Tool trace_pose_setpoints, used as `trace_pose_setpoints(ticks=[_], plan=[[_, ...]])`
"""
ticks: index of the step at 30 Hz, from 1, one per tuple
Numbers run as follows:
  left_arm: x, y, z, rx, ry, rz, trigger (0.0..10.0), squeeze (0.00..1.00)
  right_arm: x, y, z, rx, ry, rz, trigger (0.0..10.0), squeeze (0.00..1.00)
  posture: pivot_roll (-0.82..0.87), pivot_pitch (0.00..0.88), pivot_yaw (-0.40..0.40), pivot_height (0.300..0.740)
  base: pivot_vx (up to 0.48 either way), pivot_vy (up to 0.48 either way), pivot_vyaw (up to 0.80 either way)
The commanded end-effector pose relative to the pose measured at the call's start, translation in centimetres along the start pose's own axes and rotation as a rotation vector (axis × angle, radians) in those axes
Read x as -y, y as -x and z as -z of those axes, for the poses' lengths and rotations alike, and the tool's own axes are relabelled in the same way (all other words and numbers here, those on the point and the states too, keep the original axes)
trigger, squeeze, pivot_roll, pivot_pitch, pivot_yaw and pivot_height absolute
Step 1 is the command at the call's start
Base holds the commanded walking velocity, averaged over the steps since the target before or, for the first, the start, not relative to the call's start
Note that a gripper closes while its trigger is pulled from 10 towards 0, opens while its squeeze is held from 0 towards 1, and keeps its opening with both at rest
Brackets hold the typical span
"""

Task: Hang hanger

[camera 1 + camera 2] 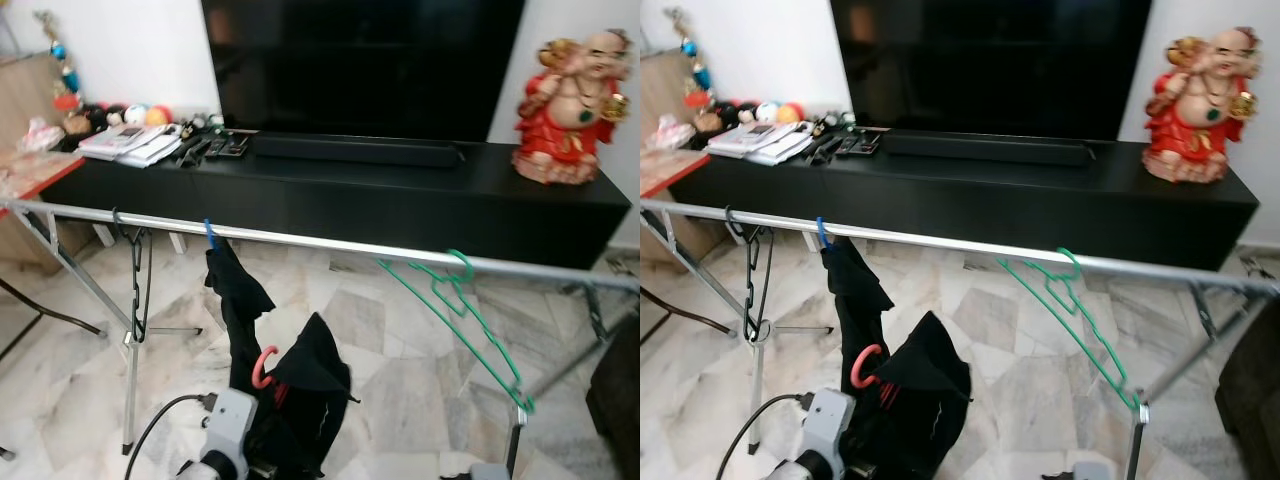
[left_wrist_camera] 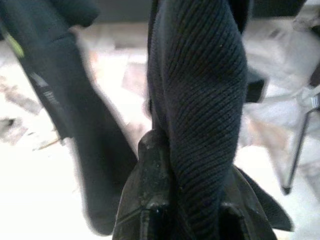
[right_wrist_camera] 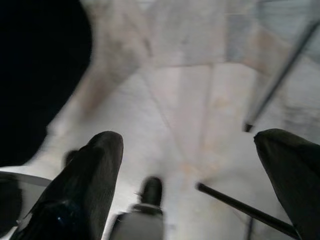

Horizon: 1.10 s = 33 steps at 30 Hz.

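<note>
Left eye view shows a silver drying rail (image 1: 330, 243) running across the room in front of a black TV cabinet (image 1: 400, 195), with a red figurine (image 1: 570, 100) standing on the cabinet's right end. Low in the middle, a pink hanger hook (image 1: 262, 368) sticks out of a black garment (image 1: 300, 400), and this bundle is below the rail, not yet on it. The left gripper (image 2: 192, 220) has its fingers clenched on a ribbed fold of the dark cloth, as the left wrist view shows. Above it another black garment (image 1: 238, 290) hangs from a blue hook (image 1: 210, 233) on the rail, a black hanger (image 1: 135, 280) hangs empty further left, and a green hanger (image 1: 455, 320) hangs tilted on the right part of the rail. The right gripper (image 3: 192, 170) has its two fingers spread wide apart over the marble floor (image 3: 190, 100) and holds nothing. The hanger is probably light and stiff, but the cloth on it is soft and loose, so it may swing and pull the hook to one side. A hold on cloth alone gives little control of the hook direction. Taking it at the neck just under the pink hook seems safer. The free stretch of rail between the blue hook and the green hanger looks a suitable place.
</note>
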State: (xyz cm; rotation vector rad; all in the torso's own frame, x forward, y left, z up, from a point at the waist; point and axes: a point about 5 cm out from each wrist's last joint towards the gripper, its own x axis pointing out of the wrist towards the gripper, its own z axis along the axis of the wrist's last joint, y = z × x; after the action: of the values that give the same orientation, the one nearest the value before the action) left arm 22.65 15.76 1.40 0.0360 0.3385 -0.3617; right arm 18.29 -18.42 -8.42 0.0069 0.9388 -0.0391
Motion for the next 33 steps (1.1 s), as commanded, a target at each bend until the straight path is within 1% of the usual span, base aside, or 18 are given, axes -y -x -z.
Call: trace_pose_setpoints(ticks=[1, 9, 12, 13, 18, 21, 22, 24, 25, 28, 29, 31, 33], plan=[[0.2, -0.5, -1.3, 0.049, -0.017, 0.006, 10.0, 0.00, 1.0, 0.2, 0.7, -0.018, 0.004, 0.027, 10.0, 0.00, 0.07, 0.037, -0.005, 0.740, 0.352, 0.000, 0.00], [0.5, -0.7, -1.6, 0.058, -0.020, 0.022, 10.0, 0.00, 1.1, 0.2, 0.4, -0.015, 0.009, 0.027, 10.0, 0.00, 0.07, 0.035, -0.010, 0.740, 0.349, 0.000, 0.00], [0.7, -0.9, -1.8, 0.050, -0.039, 0.054, 10.0, 0.00, 0.7, 0.1, 0.3, -0.017, 0.011, 0.024, 10.0, 0.00, 0.07, 0.032, -0.011, 0.740, 0.000, 0.000, 0.00], [0.9, -1.0, -1.8, 0.035, -0.059, 0.088, 10.0, 0.00, 0.4, 0.1, 0.5, -0.020, 0.012, 0.021, 10.0, 0.00, 0.07, 0.030, -0.010, 0.740, 0.000, 0.000, 0.00], [0.9, -1.2, -2.8, 0.047, -0.037, 0.164, 10.0, 0.00, 0.5, 0.2, 0.9, -0.029, 0.014, 0.020, 10.0, 0.00, 0.07, 0.018, -0.008, 0.740, 0.000, 0.000, 0.00], [1.2, -1.7, -3.8, 0.057, -0.078, 0.228, 10.0, 0.00, 0.5, 0.3, 1.4, -0.038, 0.017, 0.021, 10.0, 0.00, 0.07, 0.008, -0.004, 0.740, 0.000, 0.000, 0.00], [1.2, -1.7, -3.8, 0.057, -0.078, 0.228, 10.0, 0.00, 0.5, 0.3, 1.4, -0.038, 0.017, 0.021, 10.0, 0.00, 0.07, 0.008, -0.004, 0.740, 0.000, 0.000, 0.00], [1.3, -2.1, -4.4, 0.061, -0.100, 0.259, 10.0, 0.00, 0.6, 0.4, 1.6, -0.041, 0.018, 0.022, 10.0, 0.00, 0.07, 0.002, -0.003, 0.740, 0.000, 0.000, 0.00], [1.3, -2.1, -4.4, 0.061, -0.100, 0.259, 10.0, 0.00, 0.6, 0.4, 1.6, -0.041, 0.018, 0.022, 10.0, 0.00, 0.07, 0.002, -0.003, 0.740, 0.000, 0.000, 0.00], [1.0, -2.8, -5.6, 0.086, -0.119, 0.248, 10.0, 0.00, 0.9, 0.5, 1.9, -0.048, 0.020, 0.024, 10.0, 0.00, 0.07, 0.000, -0.001, 0.740, 0.000, 0.000, 0.00], [0.7, -3.2, -6.1, 0.100, -0.116, 0.230, 10.0, 0.00, 0.9, 0.5, 1.9, -0.049, 0.020, 0.024, 10.0, 0.00, 0.06, 0.000, 0.001, 0.740, 0.000, 0.000, 0.00], [0.4, -3.6, -6.5, 0.108, -0.118, 0.214, 10.0, 0.00, 0.8, 0.4, 1.7, -0.045, 0.019, 0.023, 10.0, 0.00, 0.06, 0.000, 0.002, 0.740, 0.000, 0.000, 0.00], [0.0, -4.3, -6.9, 0.108, -0.136, 0.194, 10.0, 0.00, 0.7, 0.4, 1.7, -0.044, 0.022, 0.021, 10.0, 0.00, 0.07, 0.000, 0.000, 0.740, 0.000, 0.000, 0.00]])
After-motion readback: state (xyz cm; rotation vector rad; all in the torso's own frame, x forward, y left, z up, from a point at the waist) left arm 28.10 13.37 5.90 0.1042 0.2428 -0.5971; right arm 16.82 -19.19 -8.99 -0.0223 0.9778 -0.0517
